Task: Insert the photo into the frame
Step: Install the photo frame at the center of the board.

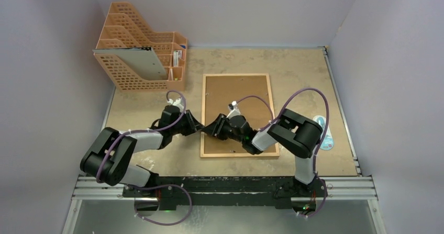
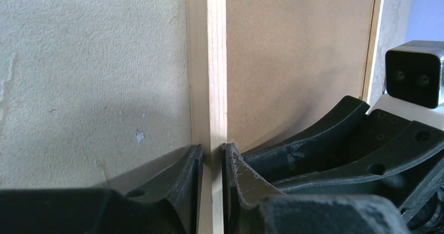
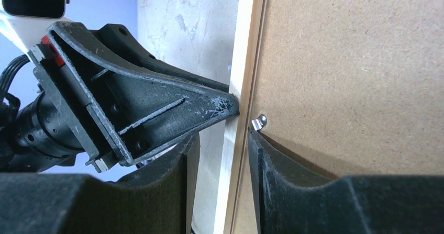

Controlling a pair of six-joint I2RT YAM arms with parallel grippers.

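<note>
The top camera sits high behind the arm bases, looking steeply down from far enough back to take in the whole table (image 1: 314, 77) and frame (image 1: 203, 95). Each wrist camera looks along its own fingers, past the left gripper (image 2: 213, 148) or right gripper (image 3: 222, 137), from very close to the frame's left rail. All three views share that rail, and each wrist view catches the other gripper.

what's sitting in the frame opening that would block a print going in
the brown backing panel fills the frame, so it has to come out first. a small metal clip sits at its edge by the left rail. the left end effector pinches that rail; the right end effector straddles it, open. no photo in view.
</note>
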